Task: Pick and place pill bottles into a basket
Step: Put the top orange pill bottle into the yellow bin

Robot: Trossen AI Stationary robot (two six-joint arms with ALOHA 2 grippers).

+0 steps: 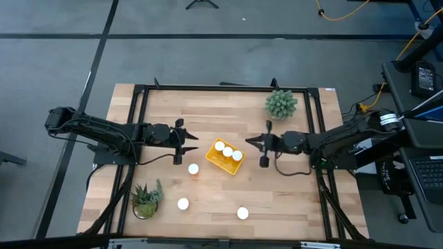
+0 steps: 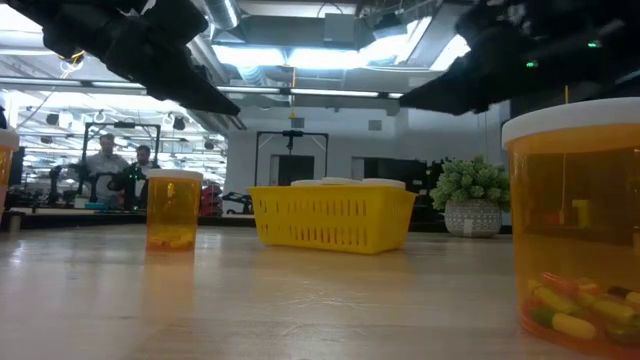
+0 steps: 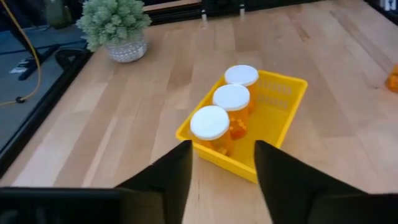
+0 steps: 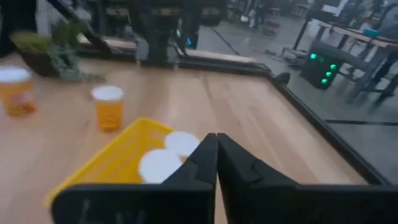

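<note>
Wooden tabletop is being cleared: three pill bottles are sitting in the basket, three are being left outside, left gripper fingers spread, right gripper fingers pressed together, nothing being held.

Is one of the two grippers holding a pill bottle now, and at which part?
No. The left gripper is open and empty; the right gripper is shut on nothing, beside the basket.

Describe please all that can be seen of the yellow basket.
The basket is a small, shallow, rectangular tray of bright yellow plastic, as it looks, with slotted walls. It rests flat on the wooden table, near the middle, turned at an angle to the table's edges. Three bottles with white caps stand upright in a row along one side; the other side is bare. Neither arm's fingers touch it.
</note>
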